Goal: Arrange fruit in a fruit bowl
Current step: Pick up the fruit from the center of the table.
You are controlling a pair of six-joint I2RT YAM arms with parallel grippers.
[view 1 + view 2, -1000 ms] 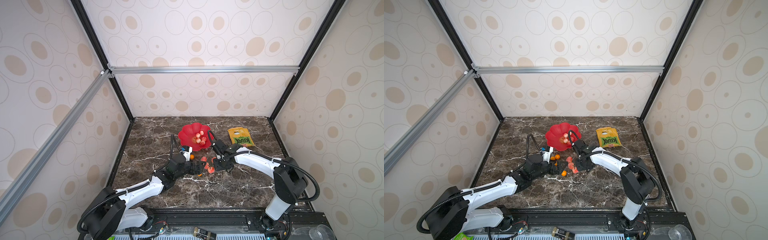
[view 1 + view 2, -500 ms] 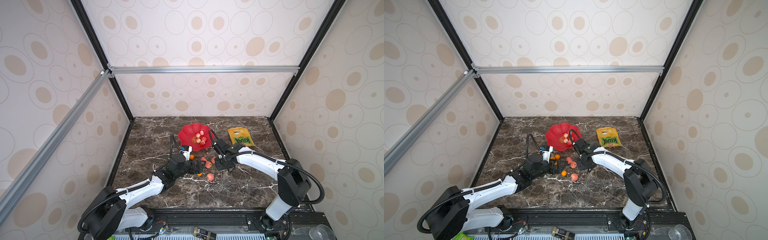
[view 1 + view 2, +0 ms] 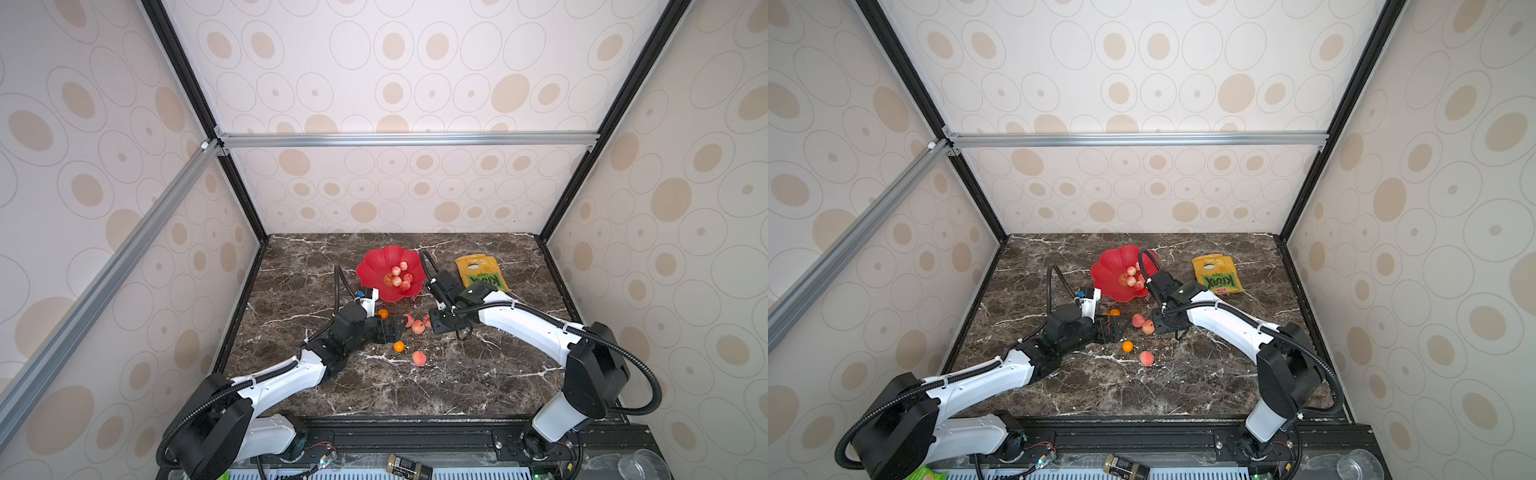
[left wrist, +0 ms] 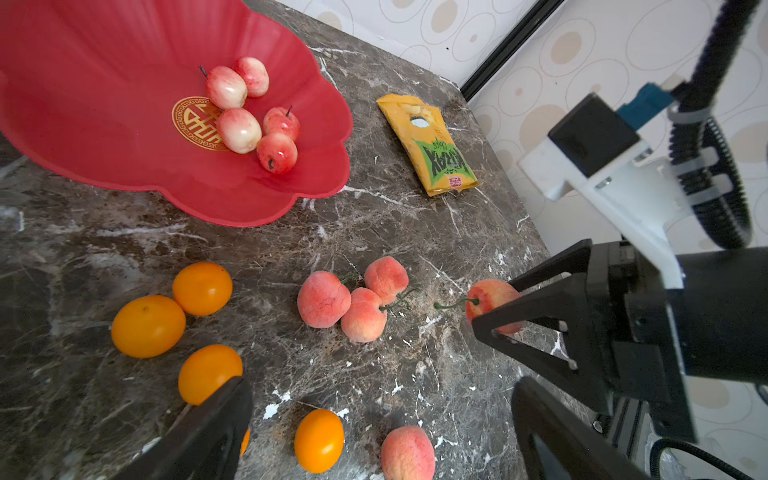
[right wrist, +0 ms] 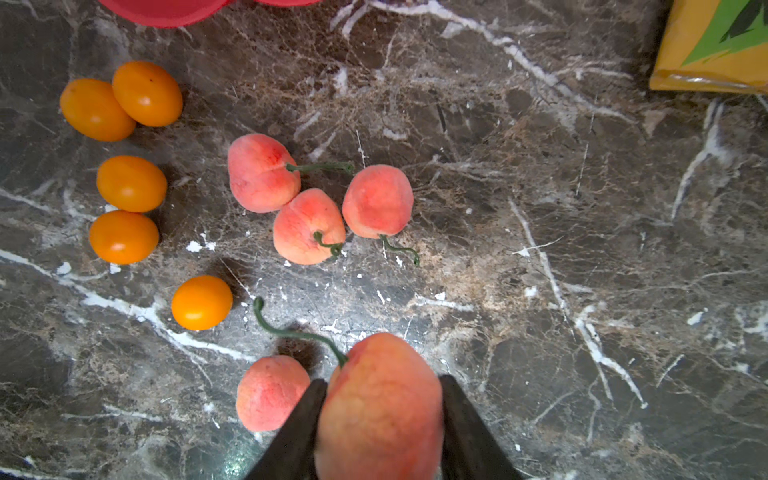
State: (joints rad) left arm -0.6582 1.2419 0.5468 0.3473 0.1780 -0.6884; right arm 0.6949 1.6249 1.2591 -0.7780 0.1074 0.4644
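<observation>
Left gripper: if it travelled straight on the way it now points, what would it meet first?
Most likely the three clustered peaches, which lie ahead of the open left gripper. A nearer orange fruit seems to sit beneath it, though depth is unclear.

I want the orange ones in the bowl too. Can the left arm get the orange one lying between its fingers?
Probably yes. The left gripper is open and empty, and that orange fruit lies on bare table between its jaws. A loose peach sits close beside it.

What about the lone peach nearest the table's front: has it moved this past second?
Yes. The lone peach has moved farther from the red bowl, toward the table's front edge.
</observation>
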